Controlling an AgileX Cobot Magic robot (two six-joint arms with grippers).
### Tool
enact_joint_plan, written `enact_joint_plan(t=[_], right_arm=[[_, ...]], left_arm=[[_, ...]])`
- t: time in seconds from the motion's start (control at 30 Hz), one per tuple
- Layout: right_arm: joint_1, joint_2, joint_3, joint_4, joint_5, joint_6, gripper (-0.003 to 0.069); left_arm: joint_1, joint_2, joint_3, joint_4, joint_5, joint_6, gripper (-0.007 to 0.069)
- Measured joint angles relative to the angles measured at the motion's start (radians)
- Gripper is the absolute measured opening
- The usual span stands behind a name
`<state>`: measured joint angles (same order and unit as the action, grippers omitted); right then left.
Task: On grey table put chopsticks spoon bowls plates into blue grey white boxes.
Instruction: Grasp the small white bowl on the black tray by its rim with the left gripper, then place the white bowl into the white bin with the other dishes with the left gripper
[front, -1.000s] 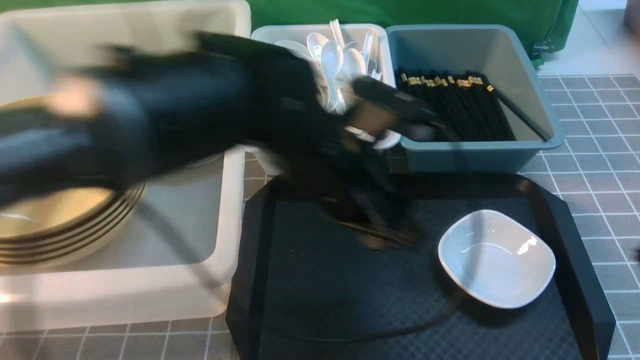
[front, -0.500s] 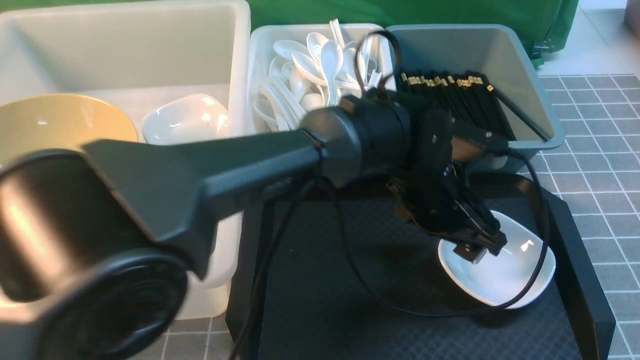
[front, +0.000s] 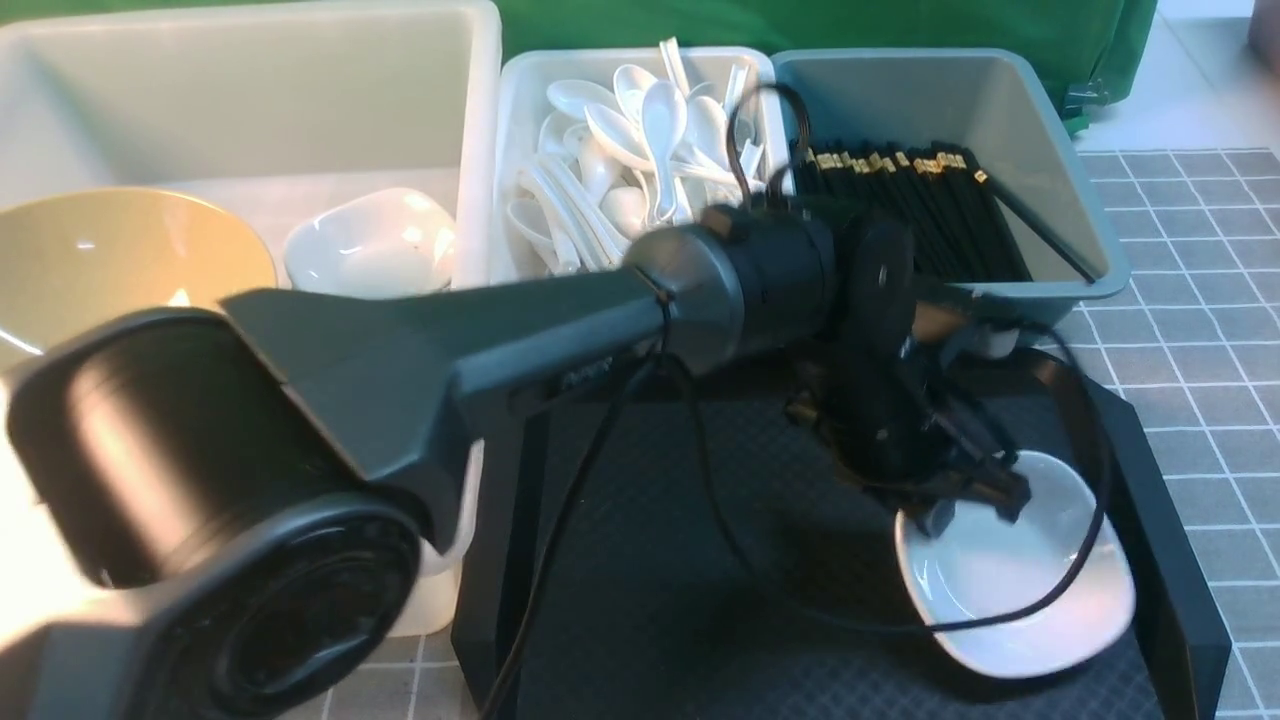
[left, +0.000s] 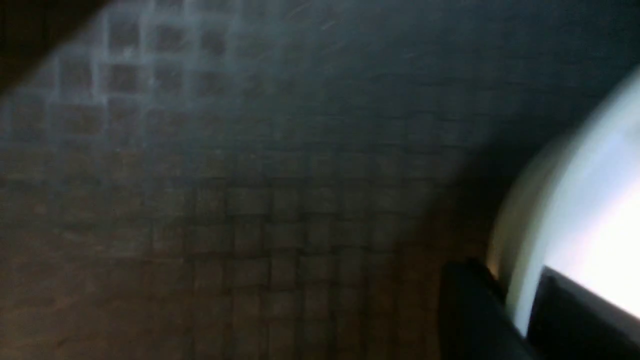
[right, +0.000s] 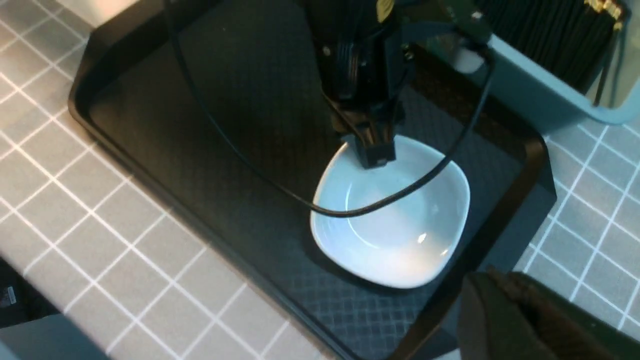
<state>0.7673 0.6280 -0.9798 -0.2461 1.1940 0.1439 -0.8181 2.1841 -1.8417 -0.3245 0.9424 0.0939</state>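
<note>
A small white plate (front: 1030, 600) lies at the right of the black tray (front: 650, 560). My left gripper (front: 965, 505) is shut on the plate's far-left rim, one finger inside and one outside (left: 470, 300). In the right wrist view the plate (right: 400, 225) shows with the left gripper (right: 375, 155) on its edge. My right gripper (right: 482, 274) is shut and empty, above the tray's right edge. The large white tub (front: 300, 90) holds yellow bowls (front: 110, 250) and another plate (front: 370, 245). Spoons (front: 640, 130) fill the grey-white bin (front: 515, 110). Chopsticks (front: 920, 210) lie in the blue bin (front: 950, 305).
My left arm (front: 450, 340) stretches from the near left across the tub's corner and the tray, its cable (front: 700, 500) hanging over the tray. The two small bins stand side by side behind the tray on the grey table (front: 1190, 300), the large tub at its left. Green cloth hangs at the back.
My left arm moved right and down over the tray to the plate, and its gripper went from open to shut on the plate's rim. The plate has slid slightly towards the near right.
</note>
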Motion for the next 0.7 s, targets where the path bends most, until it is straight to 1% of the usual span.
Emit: enact_joint_plan(t=[0.03,0.13,0.23,0.27,0.33,0.4,0.43,0.47,0.5,0.57,0.6,0.63,0.67,0.7], right_arm=[[0.0,0.006,0.0,0.001,-0.003,0.001,0.0045],[0.0,0.058,0.0,0.006,-0.03,0.002,0.0045],[0.0,0.146,0.0,0.011,-0.105,-0.001,0.0045],[0.0,0.156,0.0,0.011,-0.115,-0.002,0.0045],[0.0,0.194,0.0,0.018,-0.156,-0.004,0.0045],[0.0,0.245,-0.008,0.026,-0.2,-0.008,0.0045],[0.0,0.277,-0.022,0.03,-0.221,-0.009,0.0045],[0.0,0.287,-0.027,0.029,-0.225,-0.009,0.0045],[0.0,0.315,-0.043,0.029,-0.236,-0.015,0.0045],[0.0,0.377,-0.088,0.029,-0.252,-0.032,0.0045],[0.0,0.391,-0.103,0.029,-0.254,-0.035,0.0045],[0.0,0.4,-0.103,0.029,-0.254,-0.037,0.0045],[0.0,0.414,-0.119,0.029,-0.257,-0.04,0.0045],[0.0,0.459,-0.157,0.029,-0.264,-0.055,0.0045]], left_arm=[[0.003,-0.008,-0.003,0.003,0.005,0.002,0.001],[0.039,-0.081,-0.038,0.064,0.059,0.006,0.0004],[0.128,-0.245,-0.055,0.154,0.09,0.011,0.0002],[0.134,-0.263,-0.056,0.165,0.093,0.013,0.0002],[0.19,-0.337,-0.06,0.209,0.112,0.015,0.0002],[0.276,-0.435,-0.064,0.269,0.145,0.017,0.0002],[0.34,-0.474,-0.065,0.291,0.164,0.017,0.0002],[0.35,-0.48,-0.066,0.297,0.17,0.017,0.0002],[0.422,-0.517,-0.066,0.309,0.185,0.018,0.0002],[0.551,-0.552,-0.066,0.312,0.207,0.019,0.0002],[0.593,-0.556,-0.066,0.311,0.211,0.022,0.0002],[0.603,-0.556,-0.066,0.311,0.211,0.023,0.0002],[0.642,-0.557,-0.066,0.307,0.213,0.027,0.0002],[0.72,-0.551,-0.066,0.291,0.218,0.041,0.0002]])
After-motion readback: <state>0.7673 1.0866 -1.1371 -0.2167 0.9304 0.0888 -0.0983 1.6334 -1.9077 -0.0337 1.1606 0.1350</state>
